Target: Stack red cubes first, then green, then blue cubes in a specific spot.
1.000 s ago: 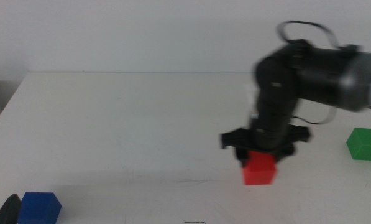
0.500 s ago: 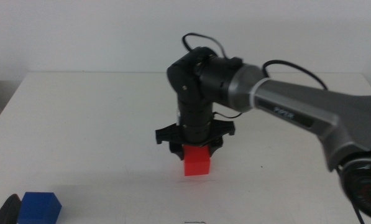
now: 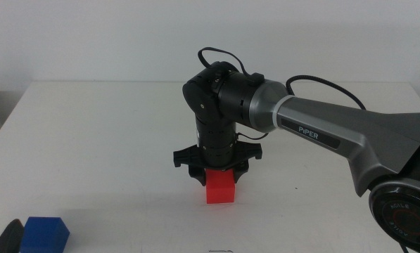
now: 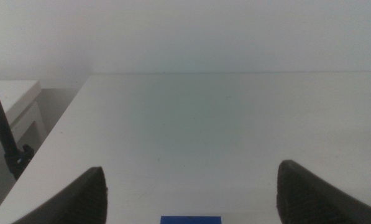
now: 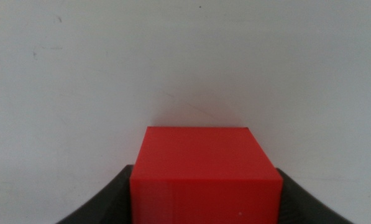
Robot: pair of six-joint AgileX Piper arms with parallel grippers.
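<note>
My right gripper [image 3: 220, 177] is shut on the red cube [image 3: 220, 187] and holds it upright at the middle of the white table [image 3: 90, 140], at or just above the surface. In the right wrist view the red cube [image 5: 204, 180] sits between the two dark jaws of the right gripper [image 5: 204, 193]. The blue cube [image 3: 45, 234] lies at the front left corner, beside my waiting left gripper [image 3: 8, 237]. In the left wrist view the left gripper [image 4: 191, 183] is open, with the blue cube's edge [image 4: 190, 219] just before it. The green cube is out of sight.
The right arm's grey link [image 3: 350, 133] stretches across the right half of the table and hides what lies behind it. A dark stand [image 4: 2, 134] rises beyond the table's left edge.
My right arm has carried the red cube leftward from the right side to the table's middle, slowing over the last half second. The green cube, seen at the right earlier, is now hidden.
</note>
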